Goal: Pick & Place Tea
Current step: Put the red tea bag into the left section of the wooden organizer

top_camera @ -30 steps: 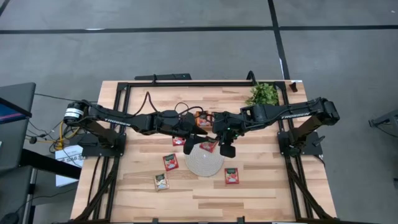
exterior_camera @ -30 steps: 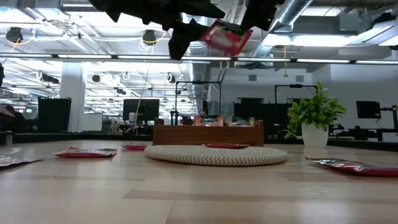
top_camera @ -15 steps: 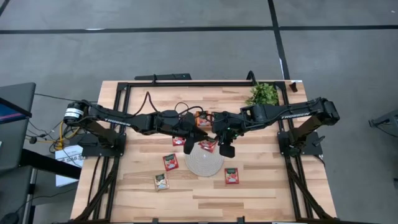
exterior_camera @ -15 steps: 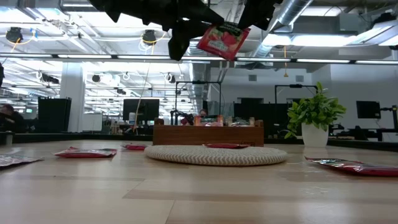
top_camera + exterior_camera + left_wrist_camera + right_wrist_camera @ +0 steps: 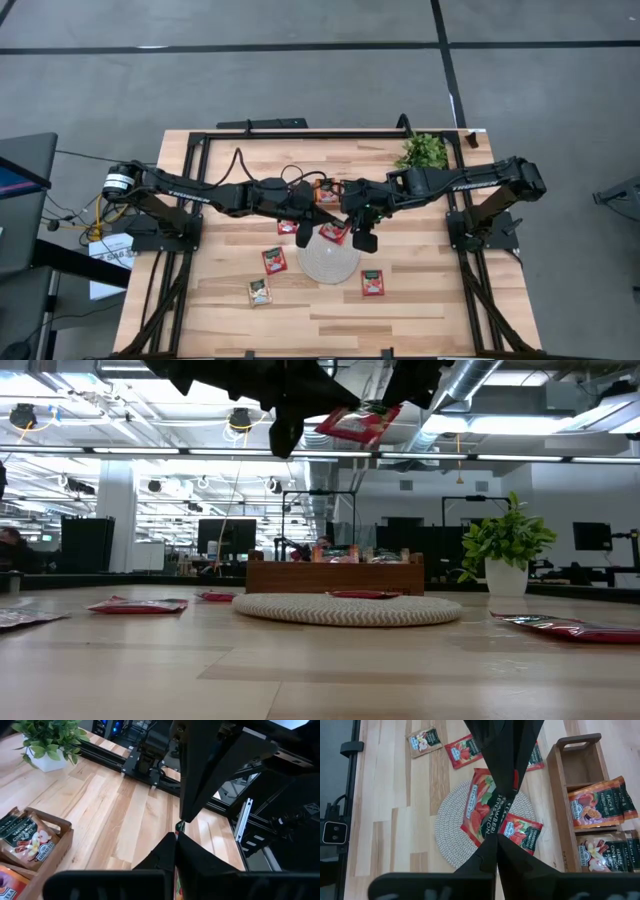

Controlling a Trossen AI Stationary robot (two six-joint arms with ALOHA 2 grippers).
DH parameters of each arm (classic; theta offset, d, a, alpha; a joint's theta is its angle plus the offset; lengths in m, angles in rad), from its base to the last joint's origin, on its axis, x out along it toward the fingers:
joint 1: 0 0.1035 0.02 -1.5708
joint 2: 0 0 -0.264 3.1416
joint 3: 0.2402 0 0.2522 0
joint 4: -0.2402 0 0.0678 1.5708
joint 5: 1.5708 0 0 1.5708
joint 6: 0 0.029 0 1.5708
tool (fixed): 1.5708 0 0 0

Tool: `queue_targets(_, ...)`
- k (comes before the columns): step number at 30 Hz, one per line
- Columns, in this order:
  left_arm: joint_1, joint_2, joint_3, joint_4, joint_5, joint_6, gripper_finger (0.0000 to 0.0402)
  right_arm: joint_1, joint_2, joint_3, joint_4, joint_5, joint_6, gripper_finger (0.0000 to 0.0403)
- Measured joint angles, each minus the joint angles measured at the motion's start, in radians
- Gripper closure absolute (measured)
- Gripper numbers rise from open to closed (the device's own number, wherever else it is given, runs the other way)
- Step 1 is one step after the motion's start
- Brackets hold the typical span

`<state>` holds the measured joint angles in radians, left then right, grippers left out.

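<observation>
Tea sachet (image 5: pixel 487 817) is held in mid-air above the round mat (image 5: pixel 450 845), clamped at opposite edges by the right gripper (image 5: pixel 496 840) and the left gripper (image 5: pixel 285 405), both clenched on it. A handover is judged under way; release by one gripper is called for next.

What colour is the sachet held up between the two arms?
Red, with a dark green band; the sachet shows best in the right wrist view.

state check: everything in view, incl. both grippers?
held sachet: in the air above the mat, pinched by both grippers
left gripper: jaws shut on held sachet
right gripper: jaws shut on held sachet
mat: flat, one sachet lying on it
tray: one compartment bare, sachets in the others
loose sachets: flat on table
</observation>
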<state>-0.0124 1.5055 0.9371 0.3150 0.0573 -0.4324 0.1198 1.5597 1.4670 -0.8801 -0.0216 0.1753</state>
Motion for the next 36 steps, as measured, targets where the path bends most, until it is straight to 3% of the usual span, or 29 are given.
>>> queue_targets(10, 0.0, -0.009, -0.001, -0.095, -0.157, 0.02, 0.0401, -0.004, -0.016, -0.001, -0.158, 0.006, 0.001, 0.0338)
queue_targets(18, 0.065, -0.012, -0.001, -0.119, -0.212, 0.084, 0.0401, 0.046, -0.114, -0.007, -0.211, 0.188, -0.051, 0.0353)
queue_targets(26, 0.174, -0.015, -0.001, -0.127, -0.119, 0.126, 0.0401, 0.056, -0.402, -0.226, -0.036, 0.208, 0.001, 0.0377)
queue_targets(36, 0.307, -0.015, -0.001, -0.128, -0.002, 0.173, 0.0401, 0.056, -0.831, -0.592, 0.347, 0.213, 0.112, 0.0378)
